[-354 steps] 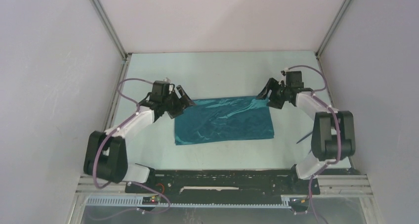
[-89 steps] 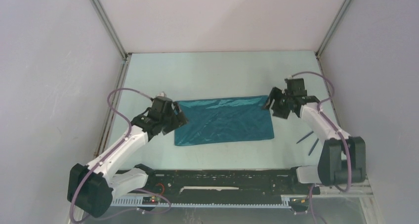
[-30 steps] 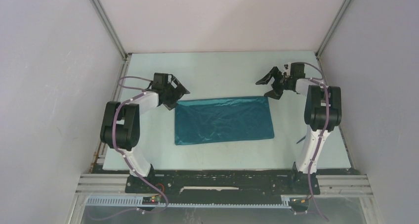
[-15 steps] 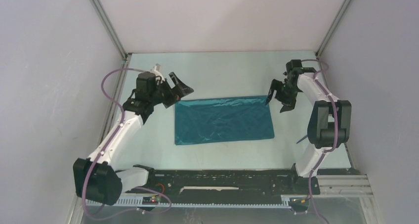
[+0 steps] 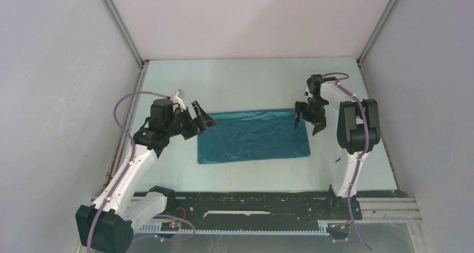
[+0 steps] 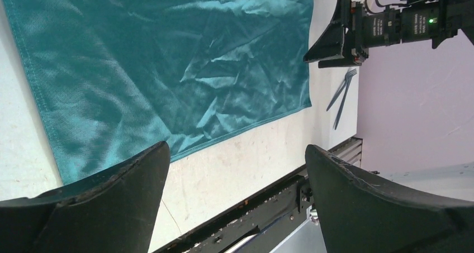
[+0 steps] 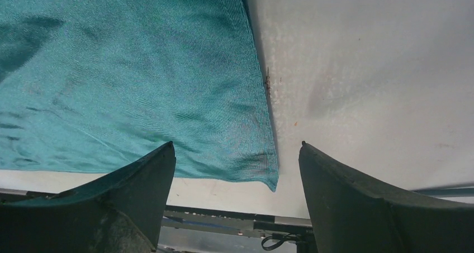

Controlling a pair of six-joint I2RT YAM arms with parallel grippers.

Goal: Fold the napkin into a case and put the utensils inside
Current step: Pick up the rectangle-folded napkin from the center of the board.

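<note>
Since the napkin point(image 5: 252, 135) lay flat, long axis left to right, I had the left gripper point(image 5: 202, 119) at its far-left corner and the right gripper point(image 5: 306, 127) at its right edge, both wide open, empty.

The place is a robotics lab, set up as a closed test cell. Plain pale walls point(image 5: 56, 96) shut in a white table point(image 5: 251, 80) on three sides, and bare aluminium posts point(image 5: 119, 24) join them at the corners. The left arm point(image 5: 131, 163) and right arm point(image 5: 352, 119), white and black, are bolted to a black plate point(image 5: 251, 205) on aluminium rails point(image 5: 385, 209). Purple cables point(image 5: 124, 100) loop off them, above a slotted cable duct point(image 5: 240, 228). The arms end in the black left hand point(image 5: 204, 122) and right hand point(image 5: 306, 124).
</note>
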